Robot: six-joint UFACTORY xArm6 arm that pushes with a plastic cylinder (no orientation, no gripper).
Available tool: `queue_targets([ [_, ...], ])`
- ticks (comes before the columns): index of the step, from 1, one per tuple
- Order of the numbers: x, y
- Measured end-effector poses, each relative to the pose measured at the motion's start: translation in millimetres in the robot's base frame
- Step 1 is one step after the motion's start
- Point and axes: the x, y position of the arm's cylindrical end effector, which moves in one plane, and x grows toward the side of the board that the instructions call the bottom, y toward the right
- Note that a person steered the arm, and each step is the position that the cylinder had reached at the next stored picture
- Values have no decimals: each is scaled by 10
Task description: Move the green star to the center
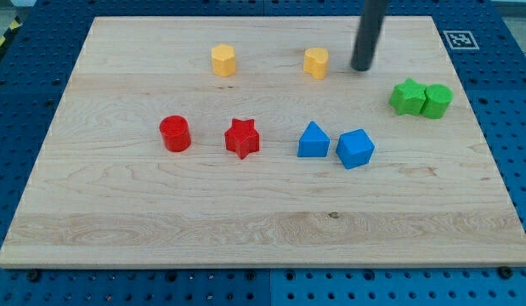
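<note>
The green star (406, 96) sits near the view's right edge of the wooden board (246, 212), touching a green block (437, 100) on its right. My tip (361, 67) is on the board near the view's top, up and to the left of the green star and apart from it. It stands just right of a yellow heart-like block (316, 62).
A yellow hexagonal block (223, 60) lies at the top middle-left. A red cylinder (174, 133) and a red star (242, 138) sit left of centre. A blue triangle (313, 140) and a blue pentagon-like block (355, 149) sit right of centre, close together.
</note>
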Motion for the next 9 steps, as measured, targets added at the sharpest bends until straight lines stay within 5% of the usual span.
queue_targets([
  [2, 135, 479],
  [4, 591, 490],
  [9, 808, 587],
])
